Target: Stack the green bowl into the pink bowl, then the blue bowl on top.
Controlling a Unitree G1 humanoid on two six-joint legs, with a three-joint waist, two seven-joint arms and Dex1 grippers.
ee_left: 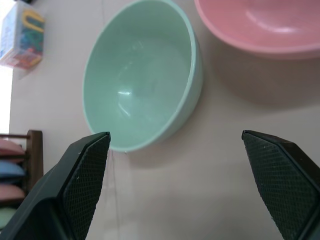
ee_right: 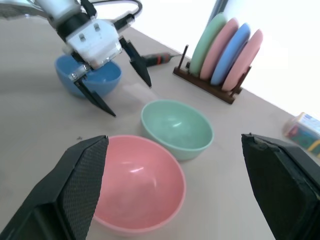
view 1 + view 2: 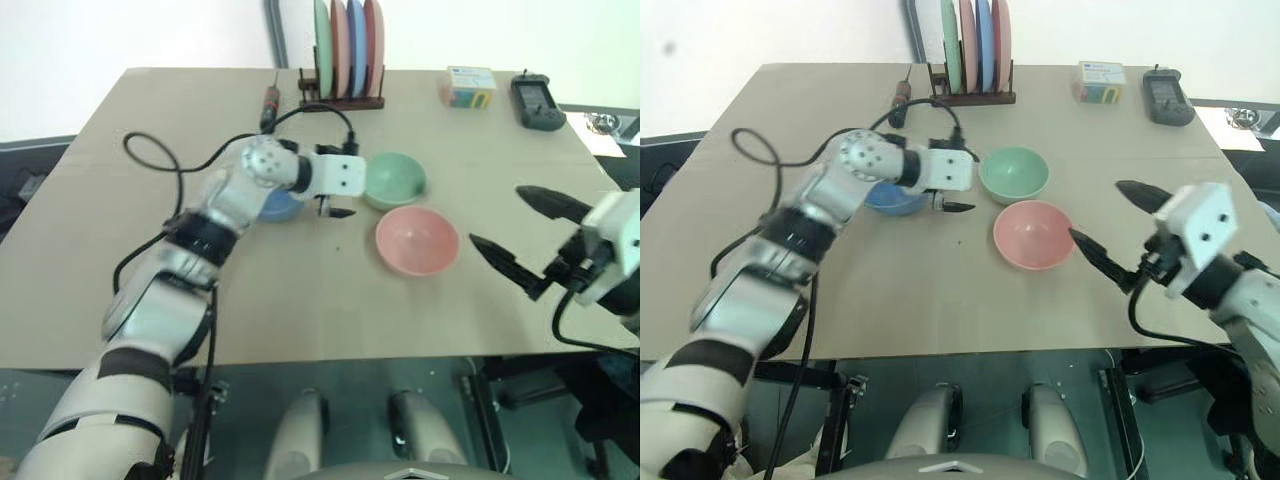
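The green bowl (image 3: pixel 395 180) stands upright on the brown table, with the pink bowl (image 3: pixel 417 240) just in front of it to the right; both are empty. My left gripper (image 3: pixel 351 181) hovers open right beside the green bowl's left rim, and its fingers (image 1: pixel 85 170) point at the bowl (image 1: pixel 142 75) without touching it. Behind the left wrist sits the blue bowl (image 3: pixel 280 207), half hidden by it, and seen better in the right wrist view (image 2: pixel 90 77). My right gripper (image 3: pixel 496 214) is open and empty, raised to the right of the pink bowl (image 2: pixel 135 185).
At the table's back edge a wooden rack (image 3: pixel 345 98) holds several upright plates. A screwdriver (image 3: pixel 269 105) lies left of the rack. A small coloured box (image 3: pixel 470 87) and a black device (image 3: pixel 537 103) lie at the back right. A black cable (image 3: pixel 150 150) loops across the left side.
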